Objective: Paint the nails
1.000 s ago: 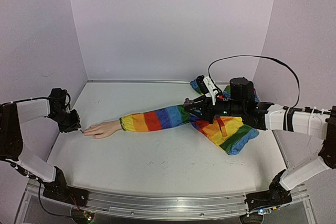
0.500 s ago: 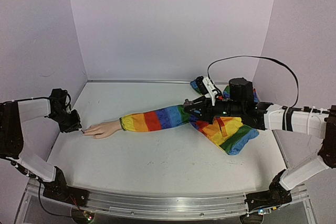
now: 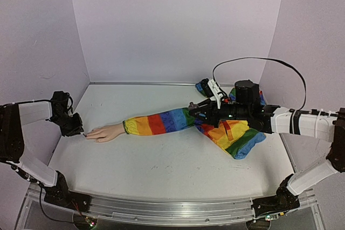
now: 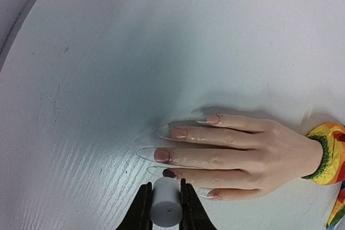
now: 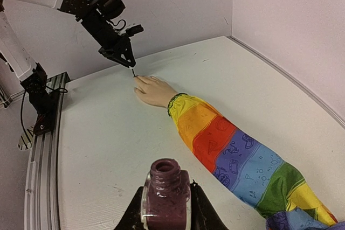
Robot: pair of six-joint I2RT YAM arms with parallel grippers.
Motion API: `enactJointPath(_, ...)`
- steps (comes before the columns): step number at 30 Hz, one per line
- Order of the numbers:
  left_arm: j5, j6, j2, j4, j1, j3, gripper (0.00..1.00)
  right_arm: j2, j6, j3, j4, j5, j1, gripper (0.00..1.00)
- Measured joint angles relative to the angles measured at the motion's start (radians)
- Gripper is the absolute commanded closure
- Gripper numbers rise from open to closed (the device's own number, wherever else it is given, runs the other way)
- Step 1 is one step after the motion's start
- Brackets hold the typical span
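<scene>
The left claw [image 4: 165,196] clamps the brush cap [image 4: 165,213] tip-down, so the bristles, hidden beneath, probably meet the darkest of the nails [image 4: 170,173] just ahead. The mannequin hand [image 4: 242,149] lies flat on the tabletop [image 4: 108,52]. Well beyond, the right claw [image 5: 165,208] grips the open polish bottle [image 5: 164,179] upright against spills.

Look: the nails [image 4: 161,155] are long and pointed, with clear see-through tips.
Colour: three show pinkish beds, one is glossy dark maroon, and the fifth is too faint to call.
Pose: lying flat, side by side.
Place: the dark one sits just ahead of the left gripper [image 4: 165,200], and the pink ones lie farther ahead.
</scene>
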Motion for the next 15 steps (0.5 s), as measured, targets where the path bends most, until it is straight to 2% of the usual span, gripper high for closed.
enactJointPath(15, -0.021, 0.0, 0.0, -0.01, 0.001, -0.005, 1.0, 0.0, 0.0, 0.0, 0.0, -0.002, -0.001, 1.0)
